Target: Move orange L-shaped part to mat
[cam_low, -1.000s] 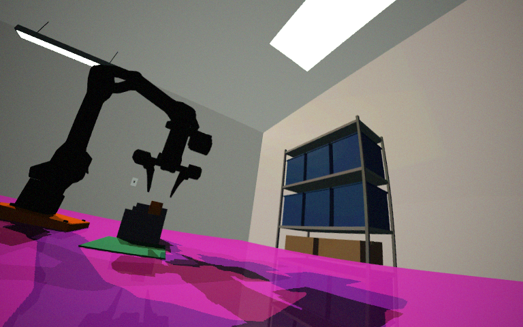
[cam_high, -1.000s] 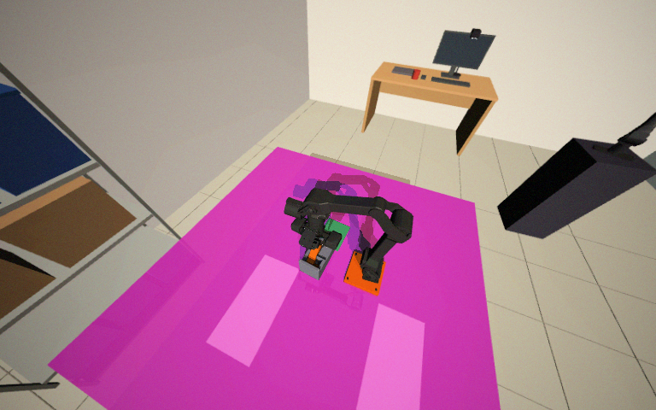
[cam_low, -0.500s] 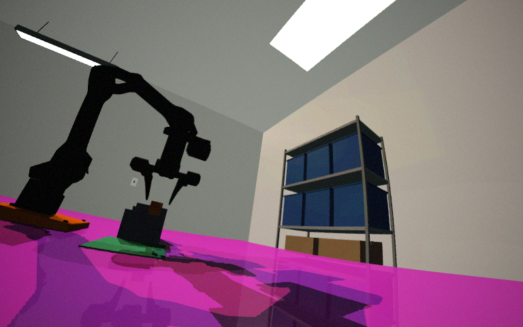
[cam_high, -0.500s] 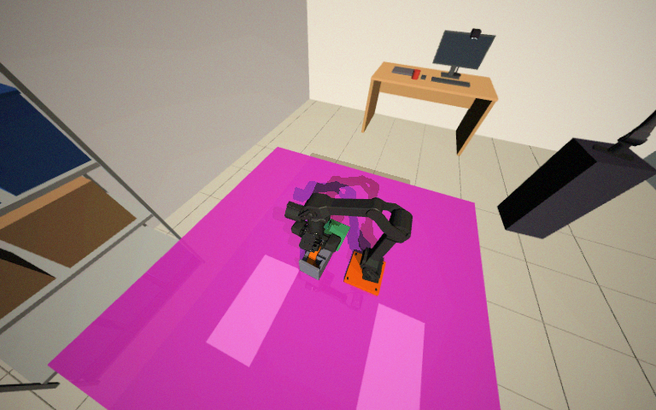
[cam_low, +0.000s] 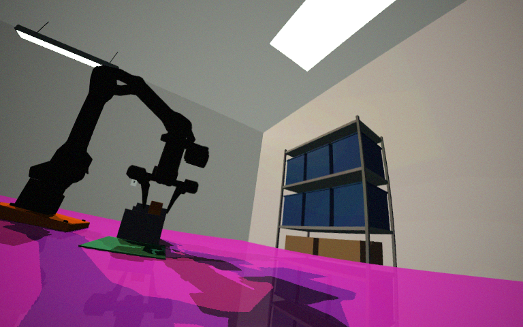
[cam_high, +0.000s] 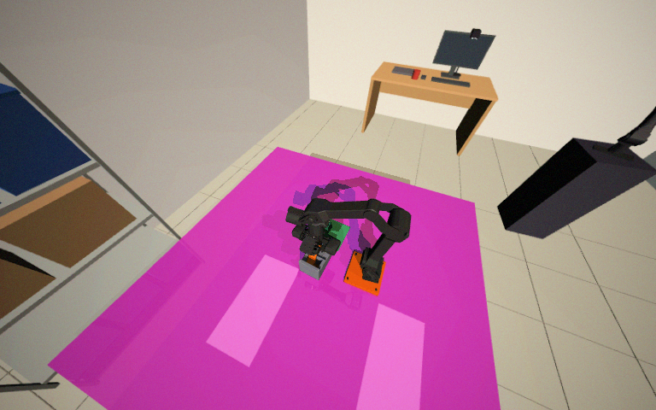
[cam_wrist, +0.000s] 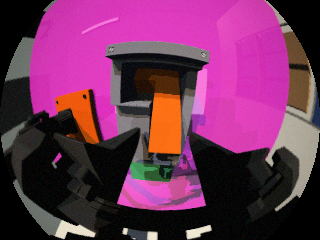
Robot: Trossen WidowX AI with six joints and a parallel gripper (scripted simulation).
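Observation:
The orange L-shaped part (cam_high: 313, 257) (cam_low: 155, 206) (cam_wrist: 166, 117) is tilted in the grey tray (cam_high: 309, 268) (cam_low: 138, 228) (cam_wrist: 157, 51). Its L-shaped end lies low and shaded in the pocket, and its straight end stands up above the tray's rim, on the side toward the green mat (cam_high: 340, 231) (cam_low: 103, 244) (cam_wrist: 144, 171). My gripper (cam_low: 156, 210) (cam_wrist: 166, 134) points down and is open. Its fingertips are low, one on each side of the raised end, with gaps showing in the wrist view. The top view mostly hides the fingertips behind the gripper body.
The arm's orange base plate (cam_high: 355, 280) (cam_low: 73, 225) (cam_wrist: 82, 112) stands beside the tray on the magenta surface (cam_high: 300, 348). The tray's walls rise close around the part. A shelf rack (cam_low: 364, 200) and a desk (cam_high: 435, 89) stand farther away.

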